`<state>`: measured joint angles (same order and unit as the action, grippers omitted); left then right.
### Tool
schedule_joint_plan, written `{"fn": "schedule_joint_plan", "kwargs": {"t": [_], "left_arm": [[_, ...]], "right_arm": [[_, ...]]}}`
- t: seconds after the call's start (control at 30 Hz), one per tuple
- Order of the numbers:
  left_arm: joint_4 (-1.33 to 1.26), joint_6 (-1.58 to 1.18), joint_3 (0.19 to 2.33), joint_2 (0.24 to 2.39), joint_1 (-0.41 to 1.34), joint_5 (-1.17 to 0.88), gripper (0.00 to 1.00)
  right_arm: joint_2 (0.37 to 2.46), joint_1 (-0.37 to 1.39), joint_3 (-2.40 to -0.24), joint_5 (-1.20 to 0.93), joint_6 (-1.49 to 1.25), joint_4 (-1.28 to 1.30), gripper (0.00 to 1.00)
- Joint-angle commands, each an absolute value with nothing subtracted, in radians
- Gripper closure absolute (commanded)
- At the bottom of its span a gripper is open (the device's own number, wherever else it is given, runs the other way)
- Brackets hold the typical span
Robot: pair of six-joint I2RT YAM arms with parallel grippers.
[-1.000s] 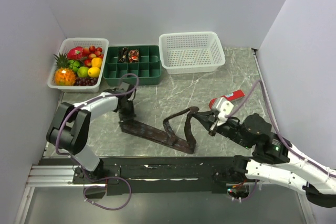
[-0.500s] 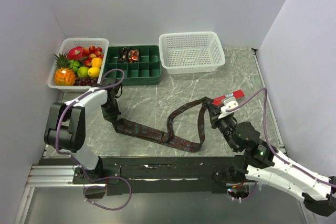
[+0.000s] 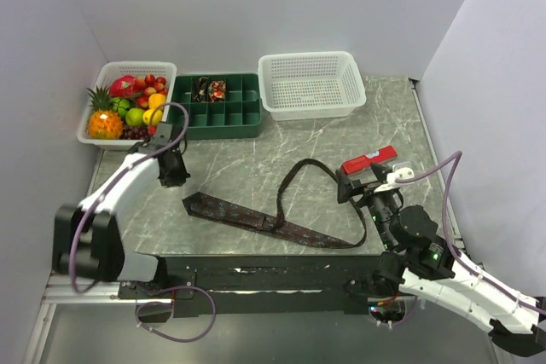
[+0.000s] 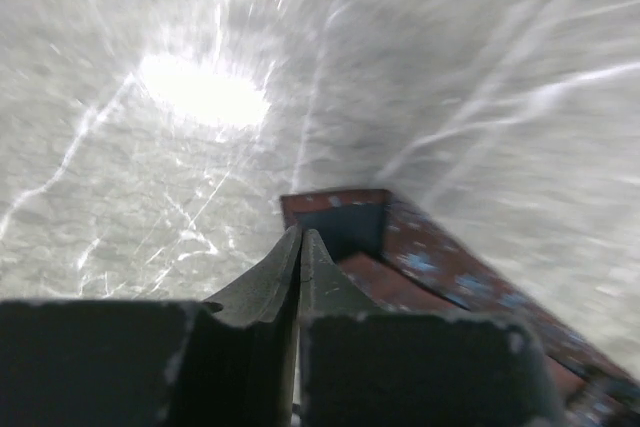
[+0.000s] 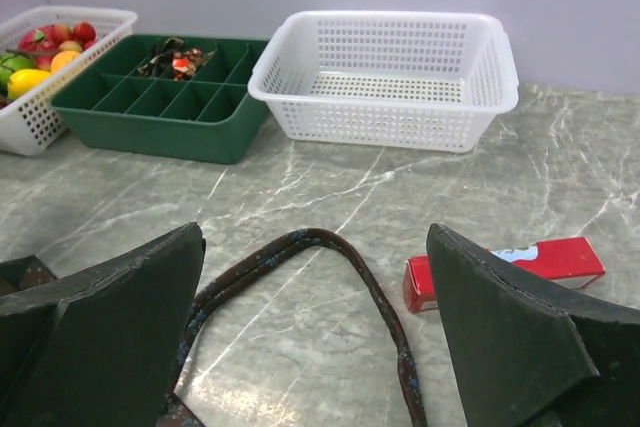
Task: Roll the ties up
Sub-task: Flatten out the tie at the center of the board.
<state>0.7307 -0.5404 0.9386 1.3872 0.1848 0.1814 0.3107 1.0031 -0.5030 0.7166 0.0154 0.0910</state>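
One dark patterned tie lies on the marble table, its wide end at the left. Its narrow part runs right, then loops back toward the middle. My left gripper hovers just behind the wide end with its jaws shut and nothing between them. In the left wrist view the tie lies just past the left gripper. My right gripper stands wide open by the loop. The right wrist view shows the tie's loop on the table between the fingers of the right gripper, untouched.
A red bar lies just beyond the right gripper. At the back stand a fruit basket, a green divided tray with dark rolled fabric in one compartment, and a white basket.
The right gripper opened, let go of the narrow part and drew back; the raised loop dropped flat. The left gripper left the wide end and moved back and left.
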Motion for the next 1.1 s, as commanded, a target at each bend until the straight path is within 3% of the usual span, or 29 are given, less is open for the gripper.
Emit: {"fn": "schedule_joint_plan", "kwargs": {"t": [0.0, 0.17, 0.27, 0.37, 0.43, 0.67, 0.77, 0.87, 0.9, 0.97, 1.0, 1.07], "left_arm": [[0.644, -0.564, 0.895, 1.204, 0.193, 0.105, 0.85], [0.586, -0.615, 0.836, 1.166, 0.291, 0.009, 0.78], [0.555, -0.656, 0.81, 1.23, 0.371, 0.026, 0.78], [0.525, -0.693, 0.799, 1.317, 0.443, 0.032, 0.86], [0.489, -0.718, 0.795, 1.357, 0.468, 0.043, 0.97], [0.428, -0.745, 0.767, 1.482, 0.494, 0.078, 0.99], [0.413, -0.749, 0.752, 1.522, 0.494, 0.09, 0.99], [0.407, -0.755, 0.741, 1.552, 0.492, 0.106, 0.99], [0.41, -0.756, 0.738, 1.56, 0.491, 0.109, 0.99], [0.413, -0.77, 0.727, 1.572, 0.471, 0.11, 0.99], [0.413, -0.773, 0.723, 1.569, 0.462, 0.109, 0.99], [0.426, -0.787, 0.718, 1.56, 0.436, 0.129, 0.99]], "right_arm": [[0.363, 0.999, -0.534, 0.709, 0.002, 0.067, 0.01], [0.593, 0.98, -0.604, 0.768, -0.156, 0.158, 0.01], [0.745, 0.882, -0.705, 0.668, -0.308, 0.253, 0.01], [0.887, 0.743, -0.805, 0.485, -0.413, 0.339, 0.03], [0.958, 0.662, -0.874, 0.355, -0.446, 0.379, 0.05], [1.299, 0.549, -1.048, 0.131, -0.489, 0.485, 0.12], [1.388, 0.534, -1.063, 0.117, -0.502, 0.496, 0.21], [1.443, 0.517, -1.04, 0.095, -0.499, 0.473, 0.49], [1.459, 0.506, -1.04, 0.095, -0.494, 0.476, 0.67], [1.509, 0.499, -1.045, 0.091, -0.489, 0.483, 0.73], [1.529, 0.492, -1.052, 0.083, -0.482, 0.491, 0.85], [1.597, 0.48, -1.084, 0.072, -0.479, 0.506, 0.92]]}}
